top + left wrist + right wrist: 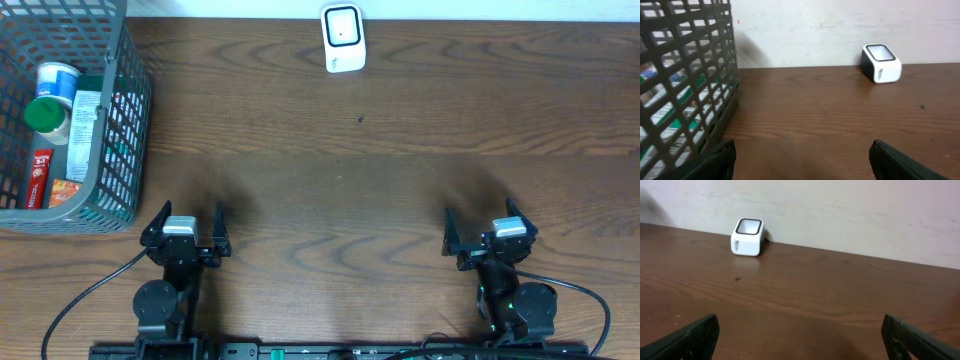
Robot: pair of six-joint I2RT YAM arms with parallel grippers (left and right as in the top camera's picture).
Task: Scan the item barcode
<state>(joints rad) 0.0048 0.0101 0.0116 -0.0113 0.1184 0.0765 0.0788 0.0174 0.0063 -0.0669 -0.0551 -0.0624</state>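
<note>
A wooden table (330, 190) bears a grey basket (125, 140) and a white scanner (343, 38).

Your overhead clips the basket (126, 140) at 10 o'clock. Items (56, 82) inside are half hidden by mesh, labels unreadable. Scanner (343, 38) print at 12 o'clock: too small.

table (350, 200) 1 | basket (122, 150) 1 | scanner (343, 38) 1 | grippers 2: left gripper (189, 222), right gripper (484, 226) | green-capped bottle (45, 115) 1 | white tub (57, 80) 1 | packs (38, 175) in basket: count unclear
</note>
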